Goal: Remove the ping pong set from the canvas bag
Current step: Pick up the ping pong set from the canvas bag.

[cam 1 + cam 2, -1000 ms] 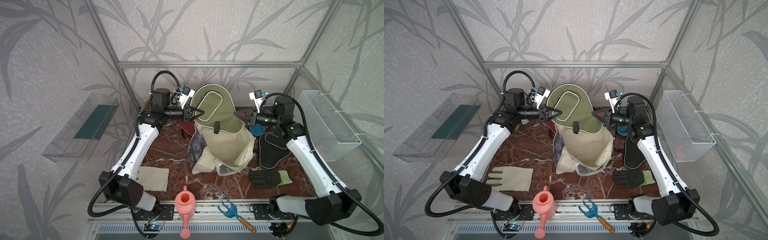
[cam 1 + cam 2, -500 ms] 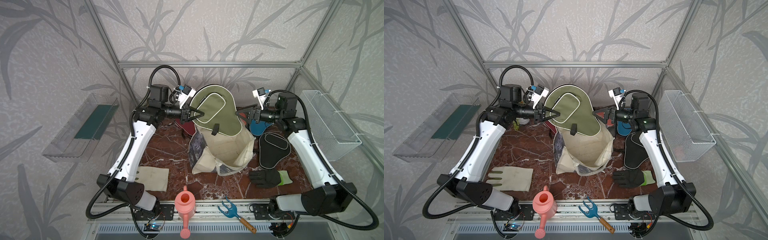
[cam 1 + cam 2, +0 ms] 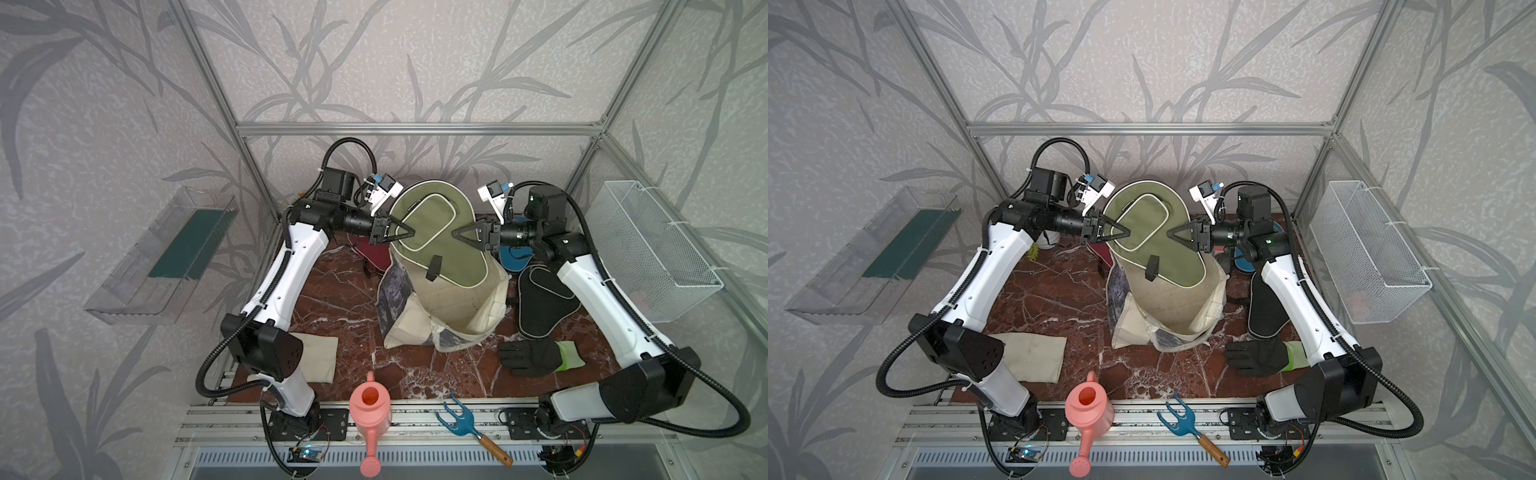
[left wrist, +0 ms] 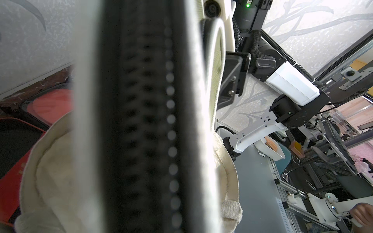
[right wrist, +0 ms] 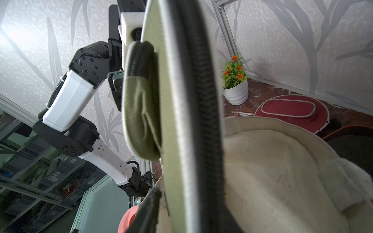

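Currently canvas bag (image 3: 461, 311) stands open mid-table. Olive case (image 3: 432, 232) is upright above its mouth, with left gripper (image 3: 410, 235) and right gripper (image 3: 456, 233) each pinched on opposite edges. Risks: thin edge holds slip and case drops back; lower end snags lining and bag tips.

- Dark red, white-veined marble-look tabletop (image 3: 332, 299).
- Large cream canvas bag (image 3: 457, 307) stands mid-table.
- Maroon paddle-shaped zip case (image 3: 376, 257) lies back left of it; blue paddle-shaped case (image 3: 513, 259) and black paddle-shaped case (image 3: 544, 299) lie on its right.
- Black glove with green cuff (image 3: 530, 356) front right; flat cream glove (image 3: 318, 357) front left.
- White pot of orange flowers (image 5: 236, 93), back left corner.
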You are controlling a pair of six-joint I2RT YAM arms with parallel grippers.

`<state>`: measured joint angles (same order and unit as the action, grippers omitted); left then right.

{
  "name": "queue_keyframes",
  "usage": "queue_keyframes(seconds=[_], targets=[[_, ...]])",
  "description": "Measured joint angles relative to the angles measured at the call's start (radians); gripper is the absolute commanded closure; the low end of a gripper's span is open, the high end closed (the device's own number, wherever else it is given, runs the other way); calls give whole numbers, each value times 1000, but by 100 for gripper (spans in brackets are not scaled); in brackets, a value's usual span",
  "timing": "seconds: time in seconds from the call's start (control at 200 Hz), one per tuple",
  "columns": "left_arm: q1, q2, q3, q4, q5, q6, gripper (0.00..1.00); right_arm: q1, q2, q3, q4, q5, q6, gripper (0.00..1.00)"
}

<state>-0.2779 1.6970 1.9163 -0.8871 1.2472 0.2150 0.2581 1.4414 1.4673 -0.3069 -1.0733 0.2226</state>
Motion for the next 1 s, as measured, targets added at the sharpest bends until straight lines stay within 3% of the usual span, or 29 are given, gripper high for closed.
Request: queue_keyframes(seconds=[0.045,0.085,0.23,0.405,0.52,0.95,1.005], targets=[[-1,-5,2,2,-10,-1,31,2,1,0,6,1,14,100],[-2,-15,2,6,-29,-9,17,5,1,0,8,2,17,100],[5,-144,-110,107,-138,-81,1,1,-5,-1,22,14,51,100],[11,-479,-483,396,-352,-271,1,-39,-62,-24,131,27,172,100],[8,-599,-646,575,-423,-391,1,-35,-104,-34,228,52,256,100],[-109,-577,-835,1043,-436,-632,1,201,-49,-124,499,200,475,100],[-106,-577,-845,1089,-439,-655,9,211,-38,-140,544,217,510,100]])
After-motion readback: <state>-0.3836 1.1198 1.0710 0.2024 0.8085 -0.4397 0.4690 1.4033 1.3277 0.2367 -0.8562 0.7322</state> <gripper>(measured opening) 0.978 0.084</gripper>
